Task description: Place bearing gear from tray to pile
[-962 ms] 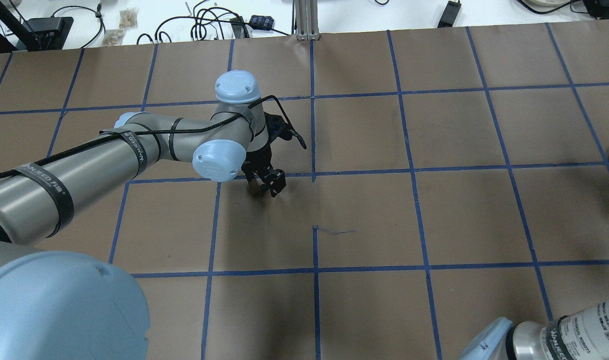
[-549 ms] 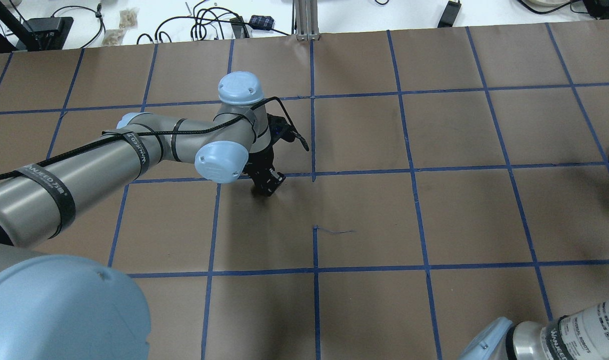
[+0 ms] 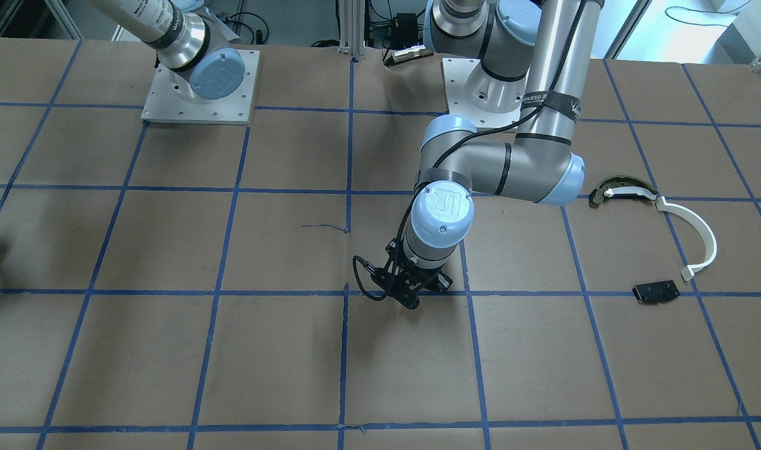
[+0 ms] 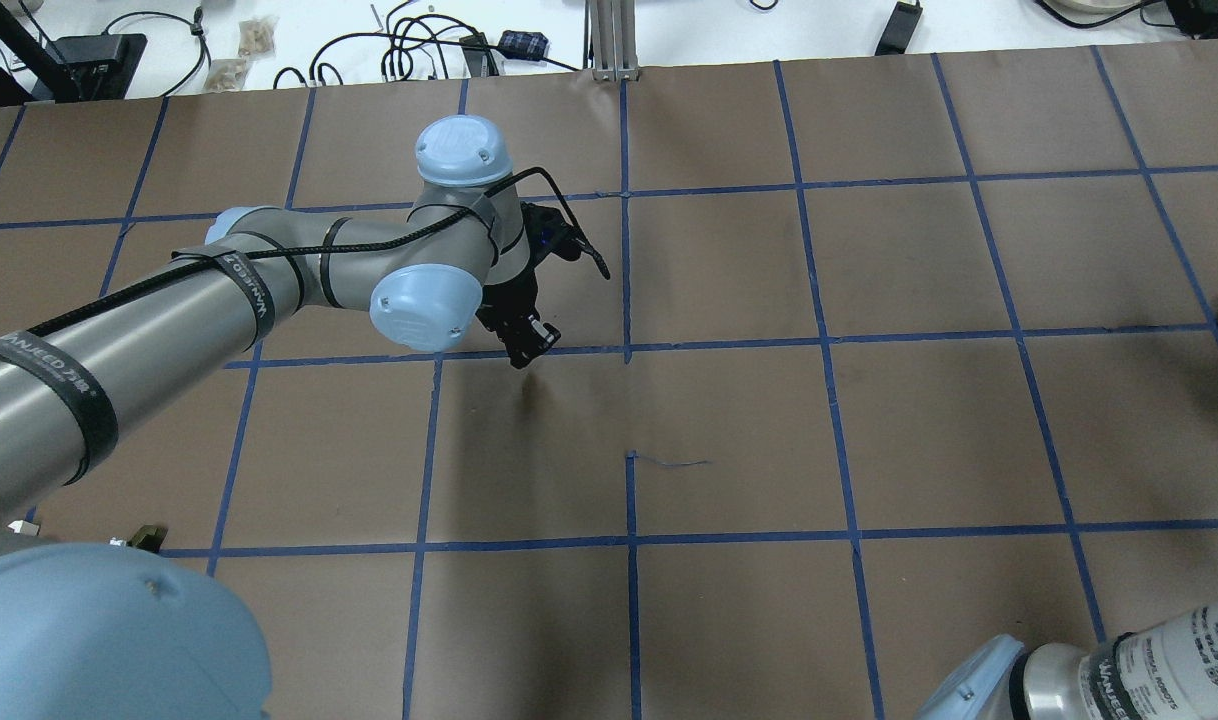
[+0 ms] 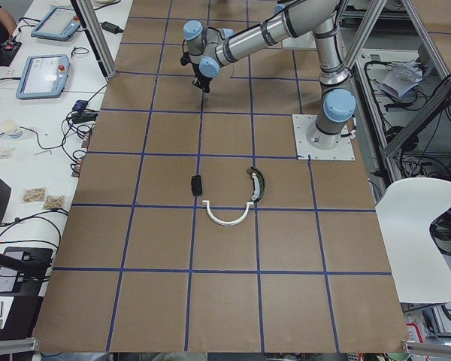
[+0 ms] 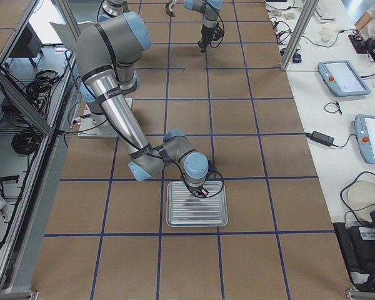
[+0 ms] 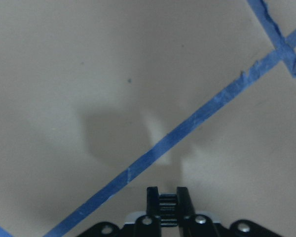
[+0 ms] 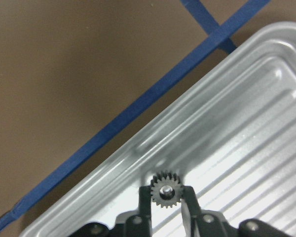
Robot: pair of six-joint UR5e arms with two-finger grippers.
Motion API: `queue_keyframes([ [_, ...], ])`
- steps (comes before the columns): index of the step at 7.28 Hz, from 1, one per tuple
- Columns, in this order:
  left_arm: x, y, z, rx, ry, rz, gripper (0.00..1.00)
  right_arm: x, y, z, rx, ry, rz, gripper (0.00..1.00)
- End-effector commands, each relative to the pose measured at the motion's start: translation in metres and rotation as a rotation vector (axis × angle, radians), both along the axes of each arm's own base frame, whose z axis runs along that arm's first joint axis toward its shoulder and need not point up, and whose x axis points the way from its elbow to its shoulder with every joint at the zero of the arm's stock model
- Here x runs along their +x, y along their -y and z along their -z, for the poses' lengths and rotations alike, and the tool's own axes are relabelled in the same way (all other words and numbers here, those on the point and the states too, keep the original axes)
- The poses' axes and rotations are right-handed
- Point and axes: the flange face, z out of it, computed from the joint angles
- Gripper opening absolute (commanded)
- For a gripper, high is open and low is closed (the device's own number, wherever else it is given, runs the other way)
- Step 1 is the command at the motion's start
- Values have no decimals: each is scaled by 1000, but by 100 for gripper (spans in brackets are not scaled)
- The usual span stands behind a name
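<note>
Pinching the bearing gear [image 8: 162, 189] across opposite teeth, probably to keep it flat, my right gripper [image 8: 164, 200] holds it over the tray [image 8: 246, 113]. My left gripper [image 7: 167, 196] clamps a small toothed part [image 7: 167, 203] above the desk [image 7: 64, 74], well apart from the pile [image 3: 711, 245].

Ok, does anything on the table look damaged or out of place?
Only minor things: a loose blue tape strand trails from a line end mid-table, and the tape line near the left gripper is frayed. Nothing looks spilled.
</note>
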Motion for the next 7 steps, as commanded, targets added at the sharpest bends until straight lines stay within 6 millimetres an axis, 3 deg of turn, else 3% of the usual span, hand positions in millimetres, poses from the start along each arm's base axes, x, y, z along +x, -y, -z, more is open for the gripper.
queue_keyframes([
  [1,76,25,-48,-4,28,-124,0,31,22,-44,-33,-27,141,0],
  [2,166,43,-79,5,42,-271,0,92,61,-57,-44,-25,232,0],
  [3,253,44,-93,7,45,-414,0,162,94,-69,-52,-18,348,0],
  [4,337,30,-99,12,77,-545,0,247,117,-79,-54,-9,448,0],
  [5,391,12,-100,52,125,-613,0,329,110,-72,-17,15,579,0],
  [7,452,-20,-85,109,157,-630,0,511,87,-72,-7,29,791,0],
])
